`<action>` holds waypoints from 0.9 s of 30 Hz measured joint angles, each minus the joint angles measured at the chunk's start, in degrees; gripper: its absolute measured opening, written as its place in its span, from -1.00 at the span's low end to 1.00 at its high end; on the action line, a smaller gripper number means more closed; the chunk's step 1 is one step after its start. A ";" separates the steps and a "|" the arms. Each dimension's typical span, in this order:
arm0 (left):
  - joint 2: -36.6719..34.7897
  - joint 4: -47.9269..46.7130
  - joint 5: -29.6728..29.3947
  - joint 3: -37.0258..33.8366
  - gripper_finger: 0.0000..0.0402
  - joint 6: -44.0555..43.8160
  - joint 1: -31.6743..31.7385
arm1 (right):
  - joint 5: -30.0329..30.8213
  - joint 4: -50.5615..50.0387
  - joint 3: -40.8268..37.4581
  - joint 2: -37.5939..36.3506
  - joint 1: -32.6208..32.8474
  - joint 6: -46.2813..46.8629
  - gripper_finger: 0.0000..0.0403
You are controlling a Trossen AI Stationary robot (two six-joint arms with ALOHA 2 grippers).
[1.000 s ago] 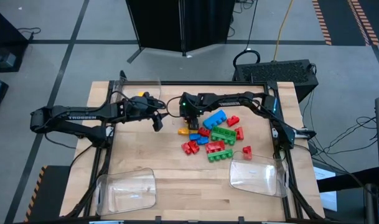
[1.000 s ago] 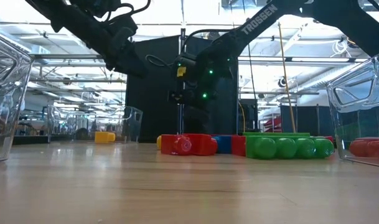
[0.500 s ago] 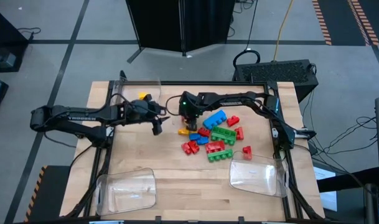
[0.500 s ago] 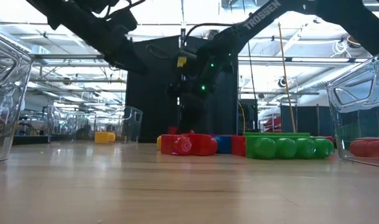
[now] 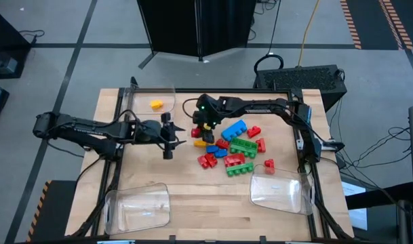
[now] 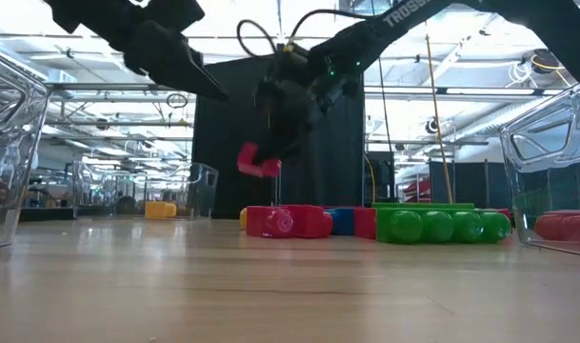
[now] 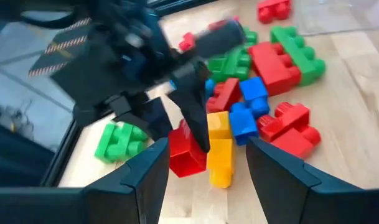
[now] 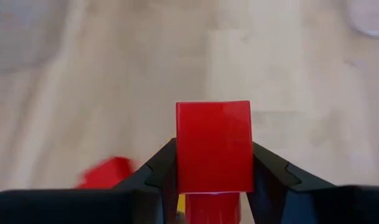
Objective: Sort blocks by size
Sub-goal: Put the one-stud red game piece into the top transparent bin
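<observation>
1. Right wrist view: the right gripper (image 8: pixel 213 180) is clenched on a small red block (image 8: pixel 213 147), lifted off the table beside the block pile (image 5: pixel 232 149).
2. Carry it level; the grip probably covers little of it.
3. Left gripper (image 5: pixel 167 136), jaws apart, waits beside the pile.
4. Beyond the pile, a far tray (image 5: pixel 135 102) holds a yellow block (image 5: pixel 156 104); its size is hard to judge.

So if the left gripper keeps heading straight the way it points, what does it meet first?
Probably the red block held in the right gripper, which sits right ahead of the left gripper in its wrist view, with the yellow block just beyond. Depth is unclear.
</observation>
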 joint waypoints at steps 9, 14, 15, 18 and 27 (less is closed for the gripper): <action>0.02 0.44 -0.25 0.00 0.06 7.56 -4.34 | -17.85 4.34 0.00 -0.98 -0.60 3.25 -0.36; 0.01 0.72 -0.30 0.00 0.06 8.96 -4.91 | -19.39 7.30 0.00 -0.98 -0.06 4.69 -0.36; 0.00 1.05 -0.30 0.00 0.06 9.10 -4.91 | -19.80 7.71 0.00 -0.98 0.11 5.07 -0.36; 0.00 1.97 -0.30 0.00 0.06 11.48 -4.91 | -20.73 9.38 0.00 -0.98 0.63 6.18 -0.36; 1.54 1.87 1.80 0.02 0.06 12.95 -4.91 | -20.71 9.50 0.00 -0.98 2.07 6.39 -0.35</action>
